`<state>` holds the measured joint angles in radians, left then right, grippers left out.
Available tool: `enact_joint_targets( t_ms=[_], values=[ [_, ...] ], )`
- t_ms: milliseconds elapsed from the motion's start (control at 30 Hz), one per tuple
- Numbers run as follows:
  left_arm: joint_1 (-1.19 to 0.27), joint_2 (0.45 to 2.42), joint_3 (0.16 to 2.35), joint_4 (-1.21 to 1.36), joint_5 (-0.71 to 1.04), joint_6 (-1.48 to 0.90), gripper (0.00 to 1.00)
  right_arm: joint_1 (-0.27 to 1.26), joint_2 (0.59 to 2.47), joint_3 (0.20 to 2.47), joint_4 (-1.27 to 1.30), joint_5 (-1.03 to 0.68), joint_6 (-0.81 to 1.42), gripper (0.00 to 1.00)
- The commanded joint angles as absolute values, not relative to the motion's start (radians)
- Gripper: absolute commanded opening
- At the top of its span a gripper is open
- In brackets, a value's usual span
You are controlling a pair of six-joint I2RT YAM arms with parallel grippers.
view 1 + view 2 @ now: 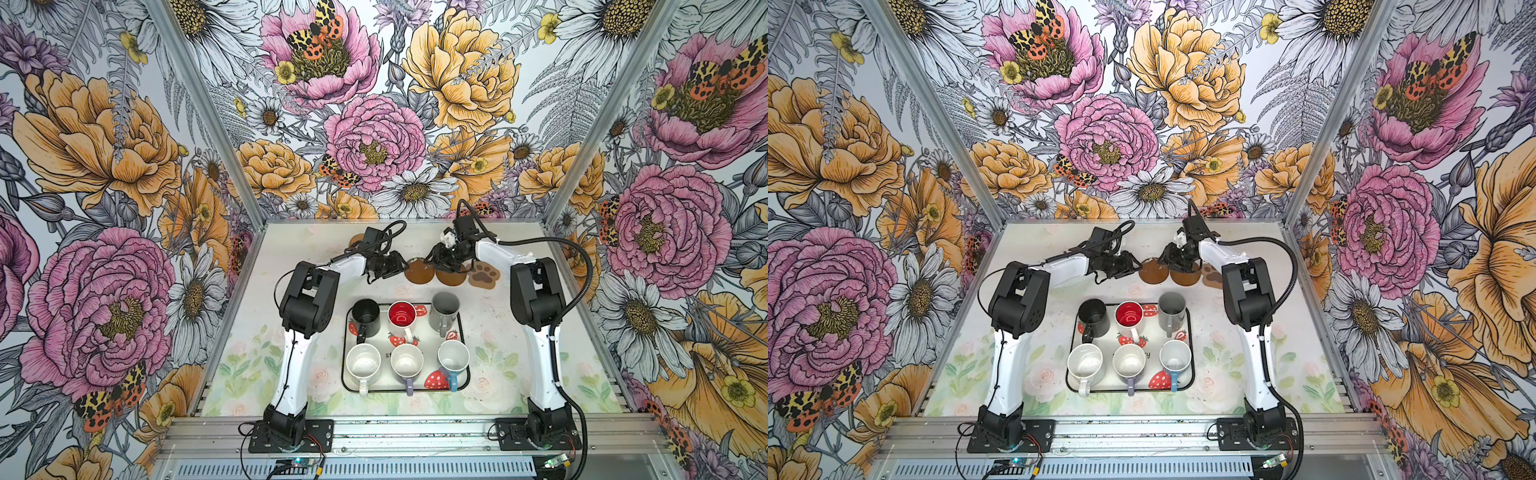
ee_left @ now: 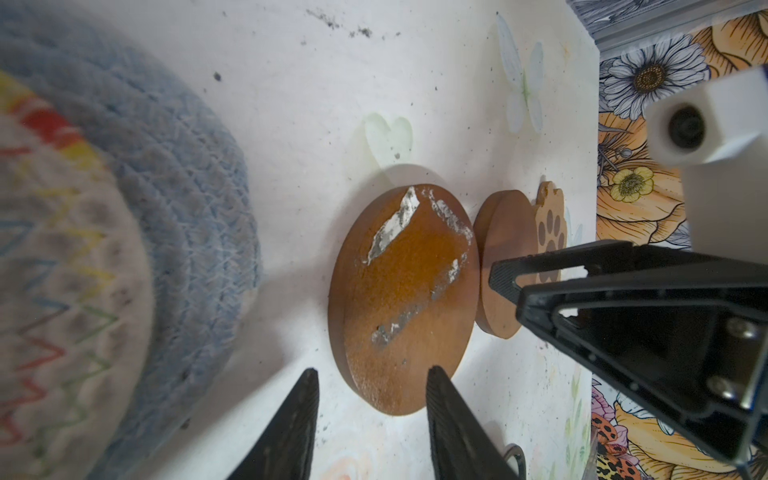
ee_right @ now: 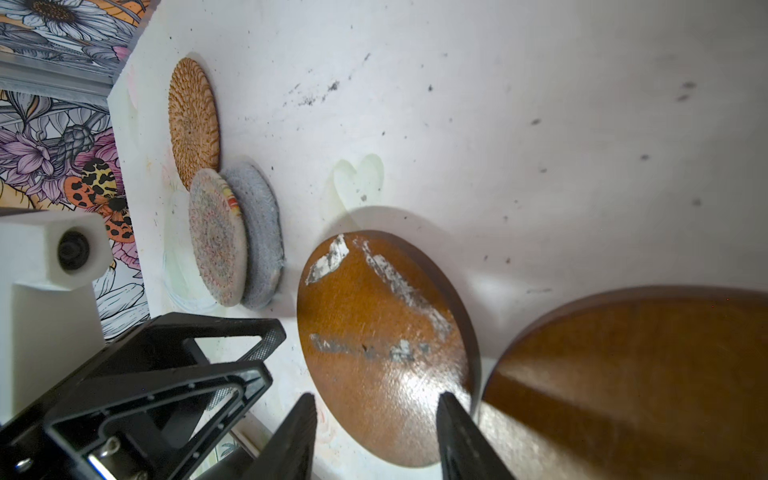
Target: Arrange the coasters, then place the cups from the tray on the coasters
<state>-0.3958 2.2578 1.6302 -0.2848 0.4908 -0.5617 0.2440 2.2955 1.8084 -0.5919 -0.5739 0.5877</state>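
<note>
The scratched brown coaster [image 2: 403,299] lies flat on the table [image 1: 494,345], and both arms meet at it. In the left wrist view its near edge sits between the spread fingers of the left gripper [image 2: 370,371]. In the right wrist view it fills the gap of the right gripper [image 3: 377,397], which is also spread and pinches nothing. The second brown coaster [image 3: 644,374] lies just beside the right gripper, on its outer side, and the paw-shaped coaster [image 2: 550,224] is beyond that one. On the far side of the left gripper the cream woven coaster [image 3: 216,237] rests partly on the grey-blue coaster [image 3: 262,216], with the rattan coaster [image 3: 193,120] just behind them. All six cups [image 1: 402,318] stand on the tray [image 1: 430,338], well in front of both grippers, so we judge that the arranging of coasters is the step in hand. For the next move we think only one gripper should take this thin disc, by its edge or by sliding it, while the other gives room, because the two stand very near. We cannot tell if any fingertip touches the disc. In both top views the right gripper covers part of the second brown coaster, and the left arm hides the two woven coasters and most of the rattan one.
</note>
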Motion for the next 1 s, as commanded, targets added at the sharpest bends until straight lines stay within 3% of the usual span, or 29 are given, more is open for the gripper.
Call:
enact_joint_targets(
  t_ms=[0,333,700,833,967],
  values=[
    [-0.388,2.257,1.621,-0.253,0.509,-0.574,0.44,0.251,2.324,1.843,-0.587,-0.589,0.601,0.49],
    [-0.386,2.222,1.617,-0.252,0.504,-0.570,0.44,0.207,2.180,1.803,-0.586,-0.582,0.564,0.49],
    [-0.344,2.094,1.599,-0.301,0.451,-0.527,0.44,0.091,1.929,1.609,-0.586,-0.489,0.502,0.45],
    [-0.321,2.047,1.607,-0.369,0.380,-0.475,0.45,0.088,1.905,1.569,-0.586,-0.492,0.488,0.38],
    [-0.303,2.052,1.669,-0.492,0.266,-0.396,0.45,0.093,1.911,1.549,-0.586,-0.493,0.485,0.21]
  ],
)
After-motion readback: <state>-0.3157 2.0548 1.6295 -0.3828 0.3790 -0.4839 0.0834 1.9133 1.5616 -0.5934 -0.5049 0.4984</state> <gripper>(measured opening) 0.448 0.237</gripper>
